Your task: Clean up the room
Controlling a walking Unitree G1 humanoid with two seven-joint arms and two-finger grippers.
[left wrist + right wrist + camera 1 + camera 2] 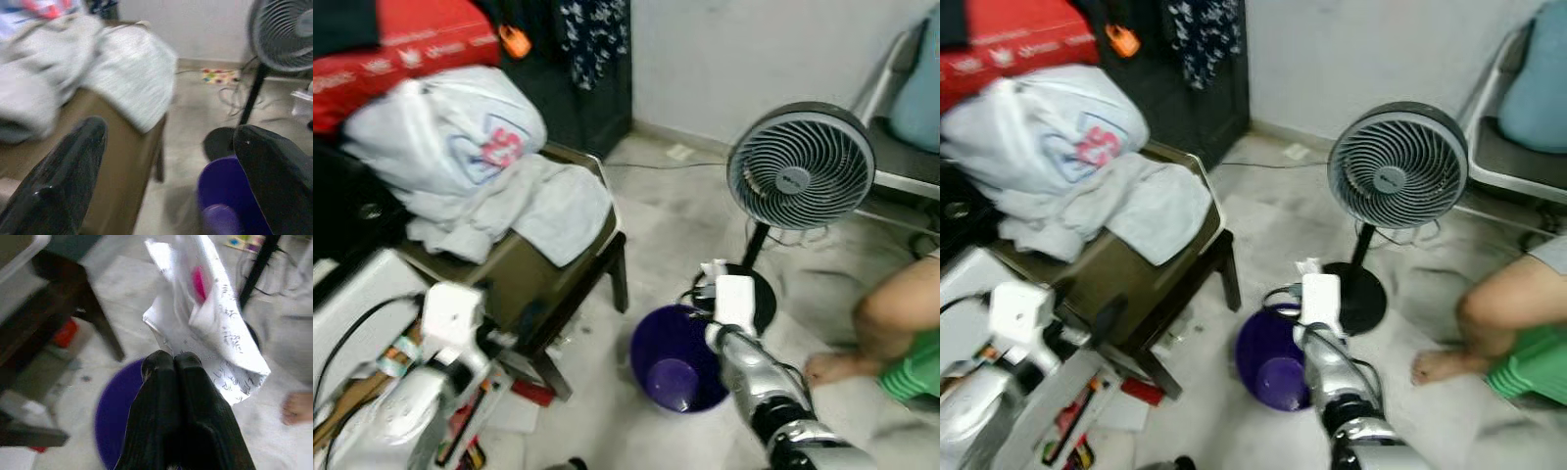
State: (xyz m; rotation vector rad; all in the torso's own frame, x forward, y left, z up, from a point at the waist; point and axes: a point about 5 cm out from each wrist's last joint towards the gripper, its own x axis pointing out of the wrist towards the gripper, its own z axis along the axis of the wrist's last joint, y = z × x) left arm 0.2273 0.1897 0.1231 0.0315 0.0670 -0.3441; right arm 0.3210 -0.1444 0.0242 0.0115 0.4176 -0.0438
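Right wrist view: crumpled paper with scribbles and a pink patch, pinched tight in the right gripper, hanging above the purple bin on the floor beside the fan. Not dropped in yet, so probably mid-step. Left gripper spread wide, holding nothing, near the chair's front edge. Still plenty left by the look of it: clothes heaped on the chair, scraps on the floor under it. Someone's bare leg close by.
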